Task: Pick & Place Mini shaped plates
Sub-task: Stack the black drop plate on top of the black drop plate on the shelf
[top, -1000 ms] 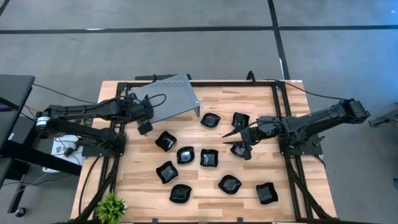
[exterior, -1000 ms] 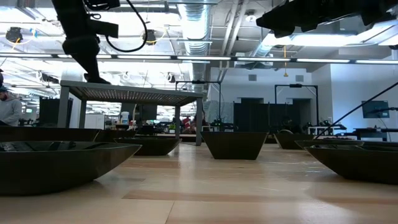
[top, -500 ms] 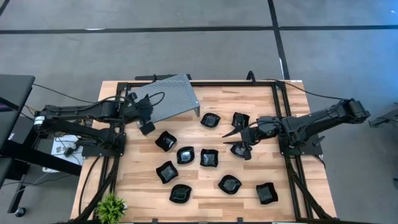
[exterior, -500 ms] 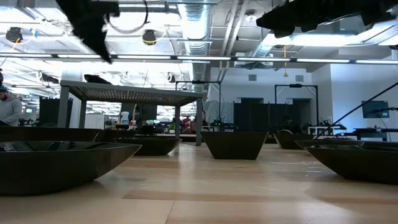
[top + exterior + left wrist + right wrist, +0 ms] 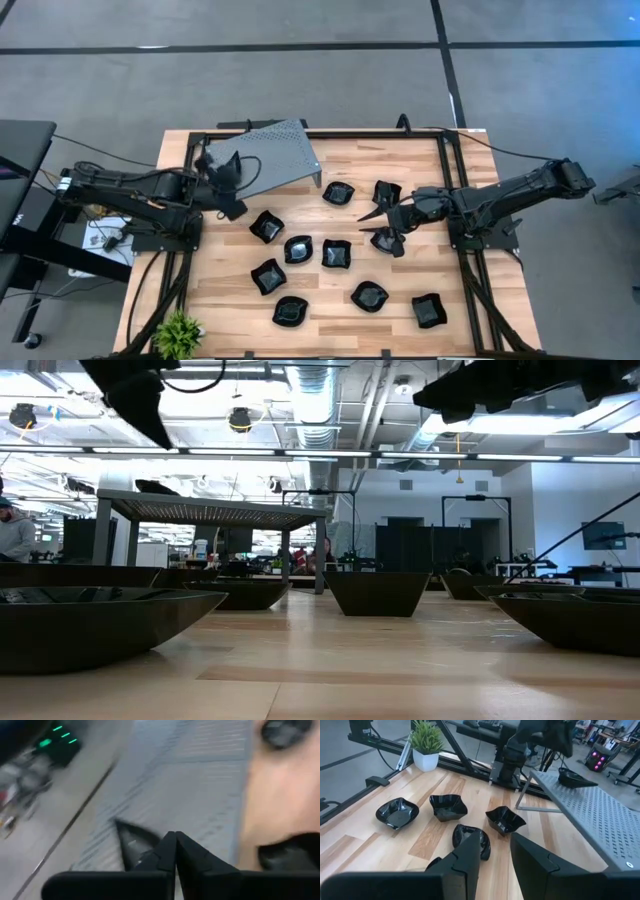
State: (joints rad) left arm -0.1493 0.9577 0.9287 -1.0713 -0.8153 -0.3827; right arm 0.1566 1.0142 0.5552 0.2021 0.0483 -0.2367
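Note:
Several glossy black mini plates lie on the wooden table [image 5: 400, 290], among them one [image 5: 338, 192] and another [image 5: 290, 311]. One more plate [image 5: 576, 778] rests on top of the grey perforated stand [image 5: 285, 155], near its left end. My left gripper [image 5: 226, 168] hangs shut above that end of the stand, high in the low view [image 5: 148, 420] and clear of the plate [image 5: 160, 487]. My right gripper [image 5: 495, 857] is open and hovers over a plate [image 5: 470, 840] near the table's right middle [image 5: 388, 242].
The stand stands on thin legs [image 5: 522, 795] at the table's far left. A black frame rail [image 5: 445, 200] runs around the table. A potted plant [image 5: 178, 332] sits at the near left corner. Bare wood lies between the plates and the near edge.
My left gripper has risen off the top of the stand and drawn back a little toward the table's left edge. The plate stays on the stand. My right arm has kept still.

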